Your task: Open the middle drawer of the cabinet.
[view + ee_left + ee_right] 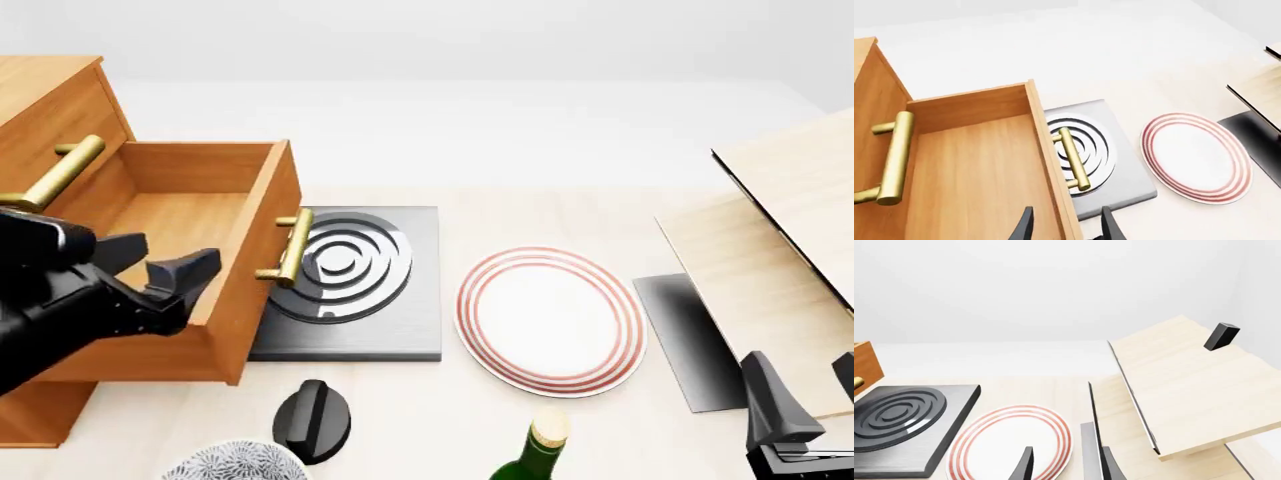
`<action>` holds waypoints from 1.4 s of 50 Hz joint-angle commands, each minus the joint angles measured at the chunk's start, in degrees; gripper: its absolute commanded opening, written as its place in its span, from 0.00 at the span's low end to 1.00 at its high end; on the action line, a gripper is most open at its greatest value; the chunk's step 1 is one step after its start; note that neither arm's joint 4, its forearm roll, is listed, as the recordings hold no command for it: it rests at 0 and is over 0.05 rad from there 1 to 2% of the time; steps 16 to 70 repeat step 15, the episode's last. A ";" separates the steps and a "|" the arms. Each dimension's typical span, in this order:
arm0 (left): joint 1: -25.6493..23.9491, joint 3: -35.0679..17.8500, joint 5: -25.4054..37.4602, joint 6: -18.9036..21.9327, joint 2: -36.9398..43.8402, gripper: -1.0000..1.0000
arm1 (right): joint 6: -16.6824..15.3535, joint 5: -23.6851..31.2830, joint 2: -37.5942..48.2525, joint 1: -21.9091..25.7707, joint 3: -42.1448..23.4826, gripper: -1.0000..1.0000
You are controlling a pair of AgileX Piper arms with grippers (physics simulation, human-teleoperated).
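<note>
The cabinet (54,95) stands at the table's left edge. Its middle drawer (254,250) is pulled well out, showing a lighter wood box inside, and its brass bar handle (284,250) faces the table's middle. My left gripper (160,260) is open and hovers over the drawer just behind its front panel, holding nothing. In the left wrist view the two fingertips (1026,225) straddle the drawer's front panel (1047,165), near its handle (1072,159). The top drawer's handle (891,157) sits behind. My right gripper (805,385) is open and empty at the near right.
A dark stove plate with rings (350,270) lies under the drawer's handle, with a red-ringed plate (550,318) beside it. Pale wooden boards (787,220) lean at the right over a dark mat (687,340). A black knob (314,418), a green bottle (534,455) and a patterned bowl (234,462) line the near edge.
</note>
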 commanded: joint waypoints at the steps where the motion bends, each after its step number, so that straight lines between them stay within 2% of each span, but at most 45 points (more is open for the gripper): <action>1: 5.95 2.39 2.45 5.53 -15.21 1.00 | 0.00 0.00 -0.01 -0.01 0.00 1.00; 3: 7.45 3.57 2.65 6.57 -18.75 1.00 | 0.00 -0.01 0.03 0.01 0.00 1.00; 4: 9.41 5.43 2.89 12.30 -25.36 1.00 | 0.00 0.00 -0.02 0.00 0.00 1.00; 6: 8.97 6.70 3.19 12.60 -27.84 1.00 | -0.01 0.00 -0.01 0.01 0.00 1.00; 7: 9.73 7.77 3.74 14.65 -31.90 1.00 | 0.00 0.00 0.00 0.00 0.00 1.00; 9: 9.71 8.41 4.22 14.72 -33.76 1.00 | 0.00 0.00 0.00 0.02 0.00 1.00; 11: 13.18 11.47 5.28 16.12 -41.97 1.00 | -0.01 0.00 0.01 0.02 0.00 1.00; 15: 17.68 18.98 -10.01 24.95 -42.01 1.00 | 0.00 0.00 0.01 0.00 0.00 1.00; 70: 17.68 18.98 -10.01 24.95 -42.01 1.00 | 0.00 0.00 0.01 0.00 0.00 1.00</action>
